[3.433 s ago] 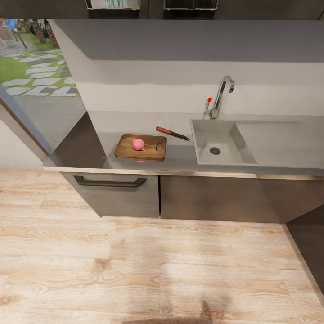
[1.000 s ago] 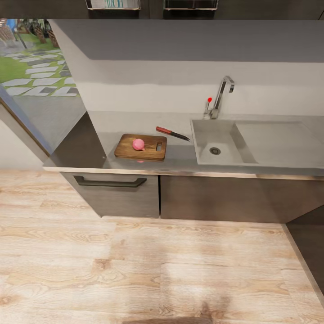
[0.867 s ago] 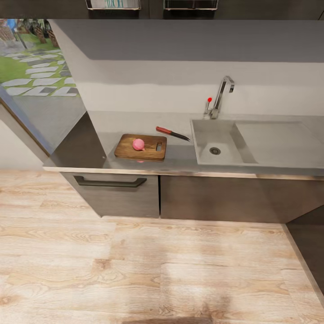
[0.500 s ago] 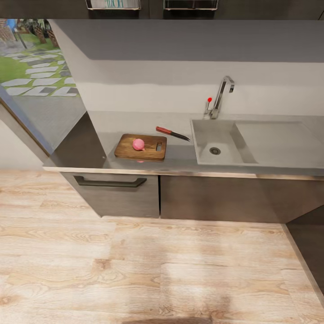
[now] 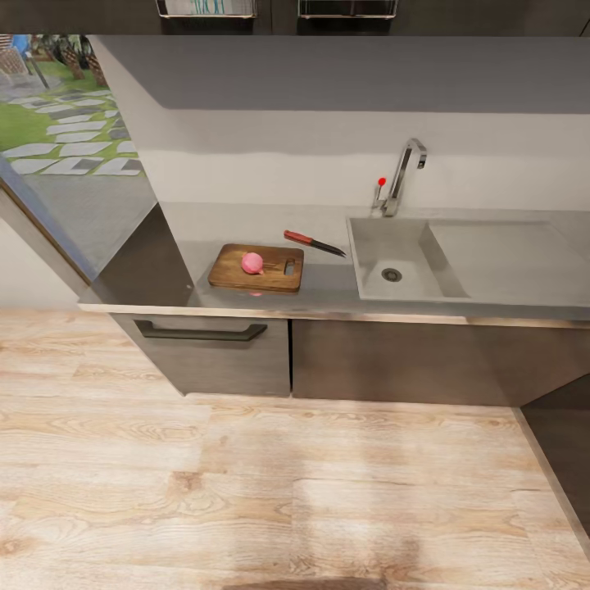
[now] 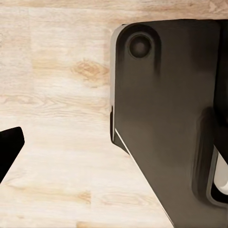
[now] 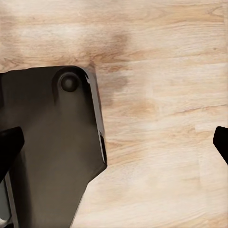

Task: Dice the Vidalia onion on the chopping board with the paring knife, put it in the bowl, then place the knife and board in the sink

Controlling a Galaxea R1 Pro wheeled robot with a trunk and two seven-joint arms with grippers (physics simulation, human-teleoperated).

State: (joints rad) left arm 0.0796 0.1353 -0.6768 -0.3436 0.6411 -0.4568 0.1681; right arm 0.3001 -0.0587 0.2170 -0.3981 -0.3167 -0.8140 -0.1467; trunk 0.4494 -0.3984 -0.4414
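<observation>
A pink round Vidalia onion (image 5: 252,262) rests on the brown chopping board (image 5: 233,274), which lies on the grey countertop (image 5: 328,287) left of the sink (image 5: 410,246). The paring knife (image 5: 314,242) with its orange-red handle lies on the countertop between board and sink. The sink basin holds nothing. The bowl is out of view. In the left wrist view my left gripper (image 6: 114,142) hangs over the wooden floor and my dark base (image 6: 166,118), one black fingertip (image 6: 9,147) at the picture's edge. My right gripper (image 7: 114,142) is spread wide over the floor, nothing between its fingertips (image 7: 9,147).
A chrome tap (image 5: 403,172) with a red knob (image 5: 381,181) stands behind the sink. Grey cabinets (image 5: 360,360) with a dark bar handle (image 5: 201,332) run under the countertop. Wooden floor (image 5: 287,492) lies between me and the cabinets. A window (image 5: 65,123) is at the left.
The things on the countertop lie where they were. A small dark shadow on the floor at the picture's near edge has faded.
</observation>
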